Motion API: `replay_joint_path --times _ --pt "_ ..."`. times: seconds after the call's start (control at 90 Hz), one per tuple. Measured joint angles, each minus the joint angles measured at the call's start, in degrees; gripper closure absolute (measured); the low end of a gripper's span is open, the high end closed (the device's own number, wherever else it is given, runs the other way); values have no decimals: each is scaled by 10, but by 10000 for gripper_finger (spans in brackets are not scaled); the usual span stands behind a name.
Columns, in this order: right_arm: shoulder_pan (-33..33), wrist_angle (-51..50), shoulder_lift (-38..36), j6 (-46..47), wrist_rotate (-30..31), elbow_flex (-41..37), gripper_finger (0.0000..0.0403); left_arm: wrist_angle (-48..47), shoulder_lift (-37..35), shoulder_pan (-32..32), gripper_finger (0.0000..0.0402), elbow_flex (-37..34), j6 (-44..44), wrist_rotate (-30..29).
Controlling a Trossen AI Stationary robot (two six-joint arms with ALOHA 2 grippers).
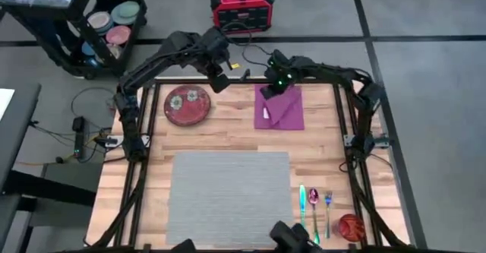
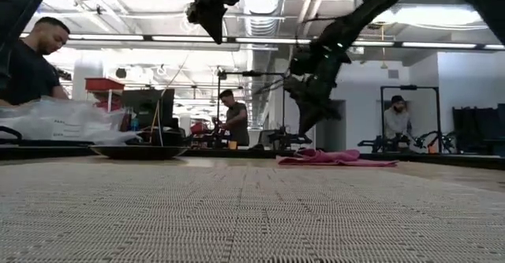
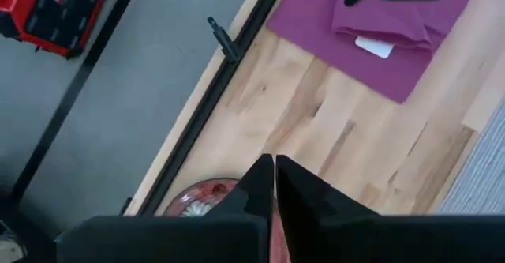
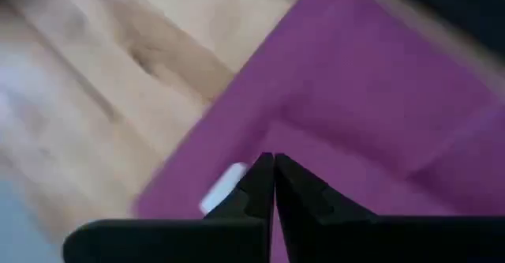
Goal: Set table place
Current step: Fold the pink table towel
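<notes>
Beyond the placemat [image 1: 228, 196], both closed claws hover: right [image 4: 274, 164] over the napkin [image 1: 279, 109].

No text, brand, number or sign can be read in any of the views. The purple napkin [image 3: 371, 38] carries a small white tag [image 3: 374, 47], but nothing on it is legible. The red device [image 1: 241, 7] on the floor beyond the table [image 1: 228, 139] has a small display, and its content cannot be made out either.
</notes>
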Motion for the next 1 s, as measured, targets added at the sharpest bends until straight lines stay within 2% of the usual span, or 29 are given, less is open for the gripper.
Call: replay_joint_path --times 0.133,0.233,0.5,0.878,1.0 --pt "2 -39 51 -23 9 81 403 0 0 14 401 0 -17 -2" --pt "-5 -73 87 -25 11 111 403 -1 0 20 401 0 -17 -2" --pt "-8 -84 121 -31 8 114 403 1 -13 31 401 0 -17 -2" --pt "-33 -117 121 -38 -5 114 403 -12 -30 34 401 0 -24 -1" --pt "-36 -122 121 -48 9 113 403 -6 -42 34 401 0 -24 0"
